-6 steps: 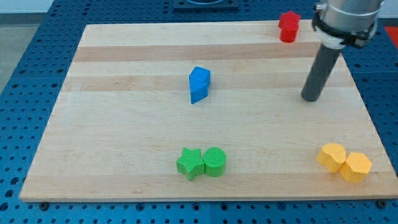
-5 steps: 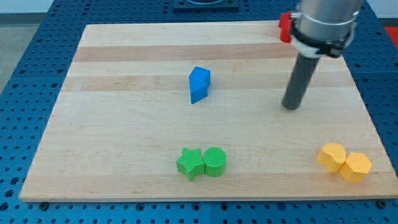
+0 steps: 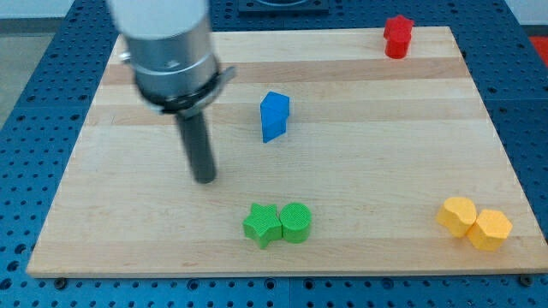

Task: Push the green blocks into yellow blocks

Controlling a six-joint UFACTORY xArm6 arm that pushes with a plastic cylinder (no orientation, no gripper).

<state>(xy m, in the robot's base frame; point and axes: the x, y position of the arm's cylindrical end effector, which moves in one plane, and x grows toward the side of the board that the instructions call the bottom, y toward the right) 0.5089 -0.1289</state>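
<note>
My tip (image 3: 205, 179) has swung across the wooden board (image 3: 360, 184) from near the red block (image 3: 397, 37) and is still moving, now up-left of the green star (image 3: 262, 226), with no jaws. The green cylinder (image 3: 296, 222) touches that star; both yellow blocks (image 3: 475, 222) sit far right of it. A blue perforated table (image 3: 34, 103) surrounds the board.

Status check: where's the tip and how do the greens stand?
My tip up-left of green star, apart. Green cylinder touching star. Yellow blocks far right, path along the bottom clear.
</note>
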